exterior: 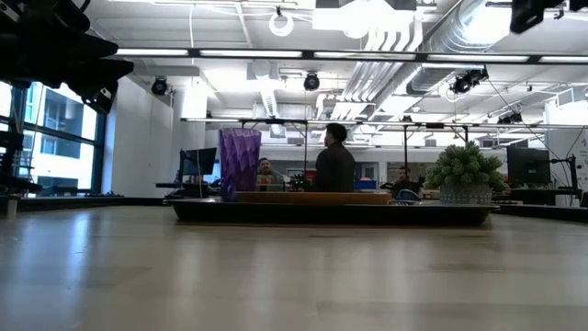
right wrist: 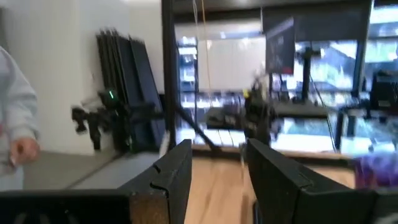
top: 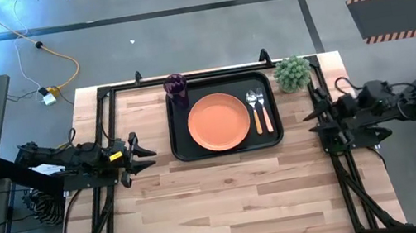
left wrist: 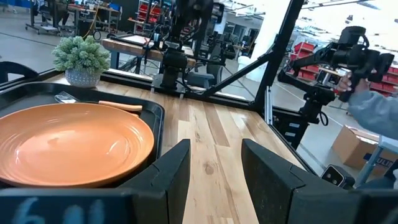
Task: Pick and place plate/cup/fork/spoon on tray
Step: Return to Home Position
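Observation:
The black tray (top: 184,149) lies at the table's far middle. On it rest the orange plate (top: 219,121), the fork and the spoon (top: 259,112) side by side to the plate's right, and the purple cup (top: 177,88), upright in the tray's far left corner. The low view shows the cup (exterior: 239,164) standing on the tray (exterior: 331,213). My left gripper (top: 149,151) waits open at the table's left edge, level, facing the plate (left wrist: 68,146). My right gripper (top: 313,117) is open at the table's right edge, with nothing between its fingers (right wrist: 174,174).
A small potted plant (top: 293,74) stands at the table's far right, beside the tray. Bare wooden tabletop (top: 230,205) stretches from the tray to the near edge. Black frame rails run along both sides. A person's sleeve and hand (right wrist: 15,149) show beyond the table.

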Controlling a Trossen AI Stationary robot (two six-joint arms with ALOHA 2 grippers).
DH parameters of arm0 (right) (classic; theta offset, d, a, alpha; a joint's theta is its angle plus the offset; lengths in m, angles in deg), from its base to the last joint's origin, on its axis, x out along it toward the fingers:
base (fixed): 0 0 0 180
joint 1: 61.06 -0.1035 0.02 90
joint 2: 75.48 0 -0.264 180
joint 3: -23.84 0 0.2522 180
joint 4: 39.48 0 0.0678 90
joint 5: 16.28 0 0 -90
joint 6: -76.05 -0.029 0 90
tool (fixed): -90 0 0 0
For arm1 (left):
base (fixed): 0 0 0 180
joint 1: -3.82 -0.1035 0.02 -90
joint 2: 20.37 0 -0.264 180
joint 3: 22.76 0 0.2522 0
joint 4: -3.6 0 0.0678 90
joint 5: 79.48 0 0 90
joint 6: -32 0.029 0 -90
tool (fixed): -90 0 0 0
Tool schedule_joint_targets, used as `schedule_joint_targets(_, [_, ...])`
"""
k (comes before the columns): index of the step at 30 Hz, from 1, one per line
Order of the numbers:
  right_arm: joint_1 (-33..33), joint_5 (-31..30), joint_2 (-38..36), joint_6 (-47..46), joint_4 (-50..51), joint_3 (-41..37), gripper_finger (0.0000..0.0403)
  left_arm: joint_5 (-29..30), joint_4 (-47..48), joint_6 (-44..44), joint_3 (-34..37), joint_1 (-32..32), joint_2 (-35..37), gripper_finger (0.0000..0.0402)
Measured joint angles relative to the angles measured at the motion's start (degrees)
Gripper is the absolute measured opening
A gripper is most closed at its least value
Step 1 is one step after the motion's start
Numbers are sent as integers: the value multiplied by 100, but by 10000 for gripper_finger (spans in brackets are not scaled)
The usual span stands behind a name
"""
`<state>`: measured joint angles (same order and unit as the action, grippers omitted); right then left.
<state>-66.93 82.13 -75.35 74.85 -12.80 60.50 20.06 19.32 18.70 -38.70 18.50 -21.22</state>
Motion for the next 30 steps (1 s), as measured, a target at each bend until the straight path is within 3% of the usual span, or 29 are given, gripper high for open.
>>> schedule_joint_targets(6, [0,-587,58,-134,708,-73,144,0,0,-1,0,0,0,133])
schedule_joint_targets(15, [0,-945,49,-187,683,-358,144,0,0,0,0,0,0,133])
schedule_joint_targets(30, [0,-926,49,-1042,-1328,-2176,144,0,0,0,0,0,0,133])
